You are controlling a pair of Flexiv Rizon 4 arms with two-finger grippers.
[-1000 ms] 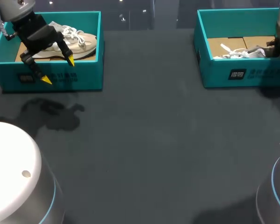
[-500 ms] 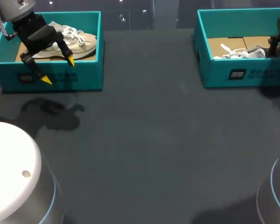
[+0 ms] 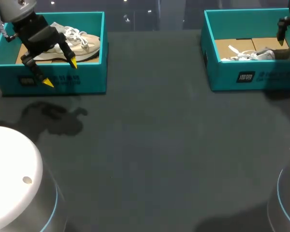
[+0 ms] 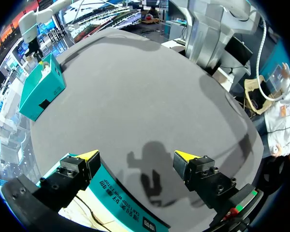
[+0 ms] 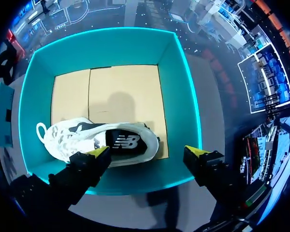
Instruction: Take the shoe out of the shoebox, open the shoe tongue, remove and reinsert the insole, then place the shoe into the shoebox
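Right wrist view, item one: white shoe (image 5: pixel 99 142), mesh upper with a dark heel panel. It appears to lie on its side on the cardboard floor (image 5: pixel 121 92) of the right shoebox (image 5: pixel 183 101), close along the wall nearest the gripper. Judged light; soft in the upper and laces, stiffer at sole and heel. The mesh would likely give under a pinch, so the better hold is probably across the heel or the sole edge at mid-length, never the laces. The nearby wall leaves little finger clearance on that side. Right gripper (image 5: pixel 147 153): above the box, fingers spread wide, holding nothing. Item two, head view: cream shoe (image 3: pixel 79 43) with white laces, in the left shoebox (image 3: pixel 58 79), sole down as far as can be told; same handling expected. Left gripper (image 3: pixel 61 72): fingers apart, nothing between them, hanging over that box's front wall. Boxes: teal card, thin-walled, judged light and liable to slide or tip if a shoe drags against a wall on the way out. Surface: table (image 3: pixel 154 135), dark matt grey, flat, probably fair grip for a rubber sole. The boxes stand well apart near the far corners, with a broad stretch of table between them, room enough to set a shoe down for the tongue and insole work.
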